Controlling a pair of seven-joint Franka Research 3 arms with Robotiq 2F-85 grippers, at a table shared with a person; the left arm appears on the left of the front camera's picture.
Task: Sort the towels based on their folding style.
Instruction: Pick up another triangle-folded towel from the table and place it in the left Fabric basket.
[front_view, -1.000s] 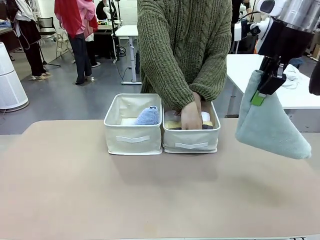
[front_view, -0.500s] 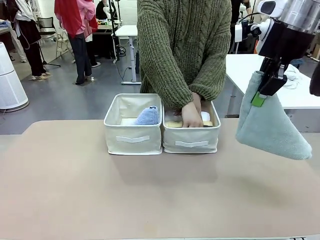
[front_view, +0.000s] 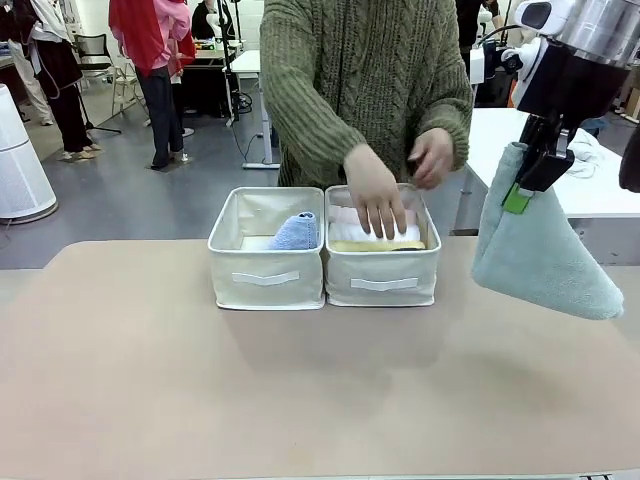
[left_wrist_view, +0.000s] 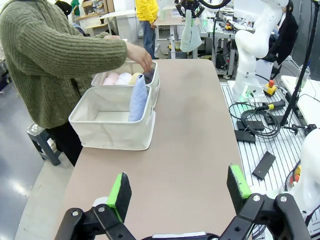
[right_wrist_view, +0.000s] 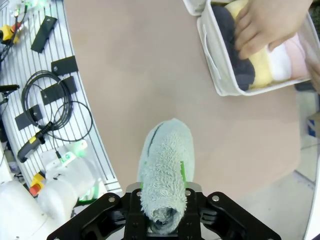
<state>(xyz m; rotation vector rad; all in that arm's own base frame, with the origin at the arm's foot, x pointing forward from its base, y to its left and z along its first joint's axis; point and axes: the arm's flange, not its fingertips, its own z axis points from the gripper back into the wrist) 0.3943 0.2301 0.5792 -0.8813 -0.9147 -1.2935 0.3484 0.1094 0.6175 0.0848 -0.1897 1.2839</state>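
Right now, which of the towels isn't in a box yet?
The pale teal towel, held up by the right gripper; the blue towel and the rolled towels lie in the boxes.

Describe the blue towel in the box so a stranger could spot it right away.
On the tan table, two cream boxes stand side by side before the person. In the left box, the lavender-blue towel leans by the shared wall. It is a lone pointed cone; the right box holds rolled towels lying flat.
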